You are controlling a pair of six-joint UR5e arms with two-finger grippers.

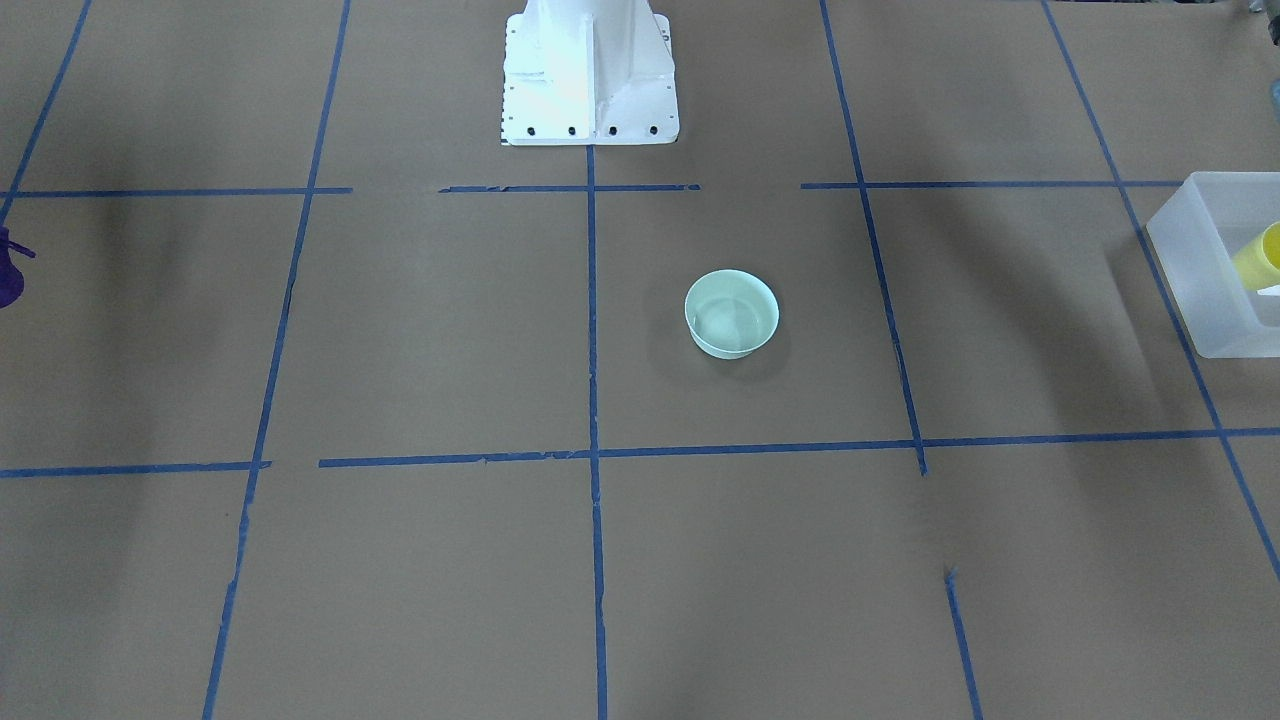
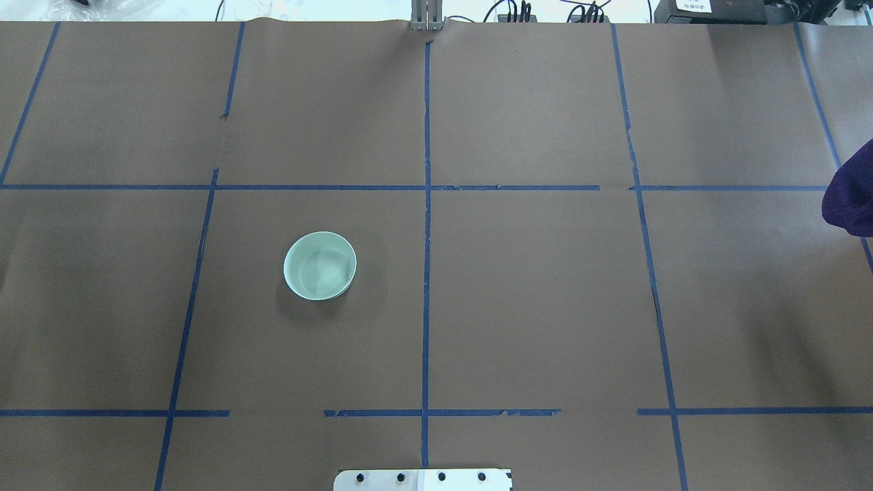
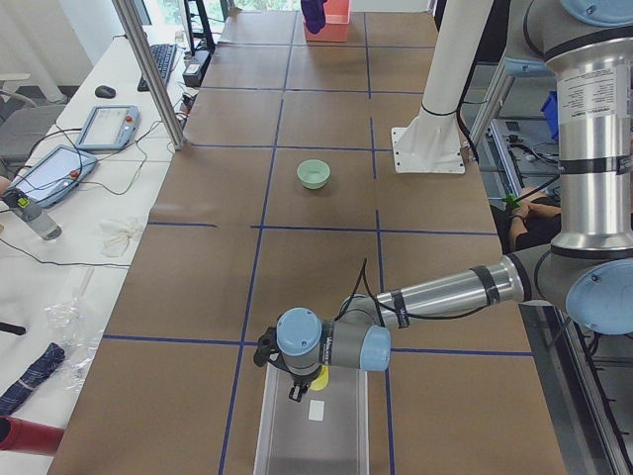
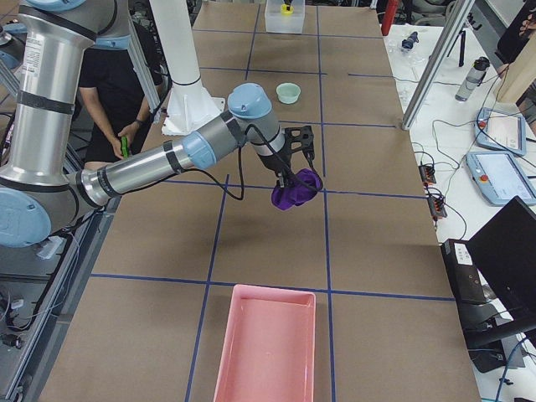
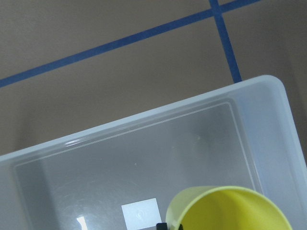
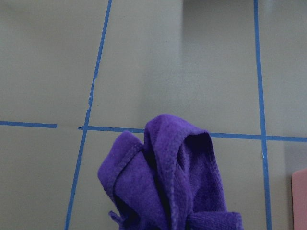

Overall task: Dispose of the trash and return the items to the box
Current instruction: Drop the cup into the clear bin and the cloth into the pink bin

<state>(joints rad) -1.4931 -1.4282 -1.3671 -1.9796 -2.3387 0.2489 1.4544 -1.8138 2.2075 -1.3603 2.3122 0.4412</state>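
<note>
Left wrist-mounted view: the yellow cup (image 5: 230,211) is held just above the box (image 5: 268,124), close to one short wall. A sliver of black finger is seen pressed to the cup, so the left gripper (image 3: 302,383) is clamped on it. The box is set at the table's (image 2: 545,307) left end edge. A purple cloth (image 4: 295,191) hangs under the right gripper (image 4: 293,167); its fingers are closed on it. The pale green bowl (image 2: 320,265) is placed mid-table, well apart from every edge and both arms.
</note>
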